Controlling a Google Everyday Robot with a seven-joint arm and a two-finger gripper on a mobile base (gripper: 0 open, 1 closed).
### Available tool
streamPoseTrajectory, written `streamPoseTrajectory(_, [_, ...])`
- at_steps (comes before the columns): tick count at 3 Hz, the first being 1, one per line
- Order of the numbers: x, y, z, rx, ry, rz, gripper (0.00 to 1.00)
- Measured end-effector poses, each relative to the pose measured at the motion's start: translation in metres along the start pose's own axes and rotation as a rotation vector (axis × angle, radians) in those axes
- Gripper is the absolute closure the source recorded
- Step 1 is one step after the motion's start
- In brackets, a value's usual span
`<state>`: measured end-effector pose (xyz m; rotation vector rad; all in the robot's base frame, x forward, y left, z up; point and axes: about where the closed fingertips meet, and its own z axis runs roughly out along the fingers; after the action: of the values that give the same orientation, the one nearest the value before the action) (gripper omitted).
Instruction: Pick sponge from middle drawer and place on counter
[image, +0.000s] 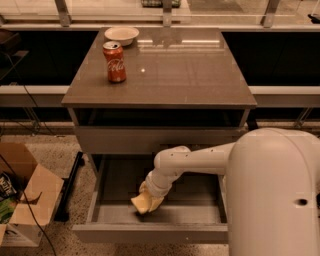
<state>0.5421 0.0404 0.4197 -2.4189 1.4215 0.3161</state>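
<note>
The hand (148, 194) sits low in the open drawer (117, 177), right on the sponge (140, 204), placed to lift it to the desk (180, 70). Whether it grips, I cannot tell.

Your gripper (146, 200) low in the open middle drawer (195, 214), left of centre, drawer floor free to its right, counter (190, 70) open across right and near areas, cola can (115, 62) and bowl (121, 35) obstructing far-left corner.
</note>
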Motion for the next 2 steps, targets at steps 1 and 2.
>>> streamPoseTrajectory(1, [0.0, -0.003, -0.04, 0.08, -0.101, 0.057, 1.0])
streamPoseTrajectory(2, [0.004, 0.01, -0.099, 0.176, -0.167, 0.109, 1.0])
